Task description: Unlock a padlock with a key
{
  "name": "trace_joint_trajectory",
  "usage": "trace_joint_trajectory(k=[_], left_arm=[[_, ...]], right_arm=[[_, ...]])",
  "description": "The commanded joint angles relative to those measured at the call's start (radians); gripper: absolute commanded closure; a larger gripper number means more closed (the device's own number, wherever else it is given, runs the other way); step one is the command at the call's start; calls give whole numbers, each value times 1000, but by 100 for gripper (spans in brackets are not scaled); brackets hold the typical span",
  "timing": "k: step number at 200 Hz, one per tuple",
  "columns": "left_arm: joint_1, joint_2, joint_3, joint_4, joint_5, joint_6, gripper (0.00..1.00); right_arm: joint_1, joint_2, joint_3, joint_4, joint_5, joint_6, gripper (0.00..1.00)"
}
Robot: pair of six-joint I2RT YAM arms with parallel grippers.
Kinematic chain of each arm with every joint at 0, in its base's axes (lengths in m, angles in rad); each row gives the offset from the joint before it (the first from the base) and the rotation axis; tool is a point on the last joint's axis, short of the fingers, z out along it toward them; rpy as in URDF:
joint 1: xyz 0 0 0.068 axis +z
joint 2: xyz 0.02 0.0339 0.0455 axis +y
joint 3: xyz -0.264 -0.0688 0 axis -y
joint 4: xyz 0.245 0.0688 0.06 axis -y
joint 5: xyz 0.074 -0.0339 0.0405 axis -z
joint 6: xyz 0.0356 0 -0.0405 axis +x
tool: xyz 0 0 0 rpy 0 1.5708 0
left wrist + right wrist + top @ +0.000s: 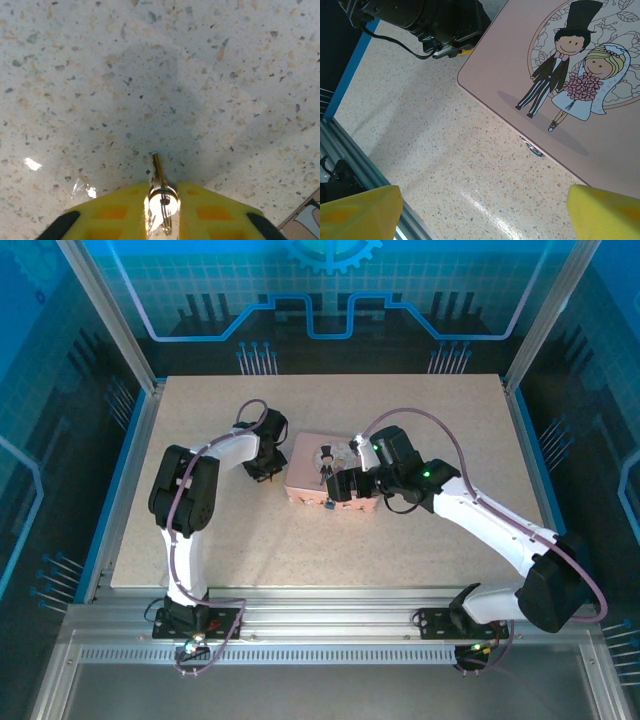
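A small metal key [157, 172] is pinched between the yellow fingers of my left gripper [162, 195]. Its blade points out over the speckled table, and its head and ring sit in the gap. This gripper [265, 468] hovers just left of the pink tin [325, 472]. The padlock [532, 147] shows as a thin teal and metal sliver under the tin's front edge, and as a teal speck [327, 507] from above. My right gripper [482, 215] is open wide above the table in front of the tin, with nothing between its fingers [360, 210].
The pink tin [560, 75] with a bride-and-groom cartoon lies flat mid-table; its corner [305, 222] sits beside my left fingers. The left arm's dark wrist [435, 20] is close to the tin's left corner. A metal rail [350, 150] borders the table's near edge.
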Motion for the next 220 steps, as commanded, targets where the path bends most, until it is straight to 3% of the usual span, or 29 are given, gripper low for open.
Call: trace_joint_trajectory(k=[1, 28, 70, 152, 220], left_arm=[[11, 21, -13, -13, -3, 7, 86], [14, 16, -34, -4, 6, 8, 100], [17, -53, -72, -1, 11, 25, 100], [17, -362, -110, -24, 36, 89, 100], [-25, -548, -76, -35, 261, 137, 100]], right_arm=[[4, -11, 5, 0, 6, 3, 13], [-1, -13, 9, -1, 6, 11, 13], [-13, -19, 6, -3, 5, 17, 13], [-34, -46, -15, 22, -15, 32, 13], [-64, -55, 22, 31, -84, -20, 23]])
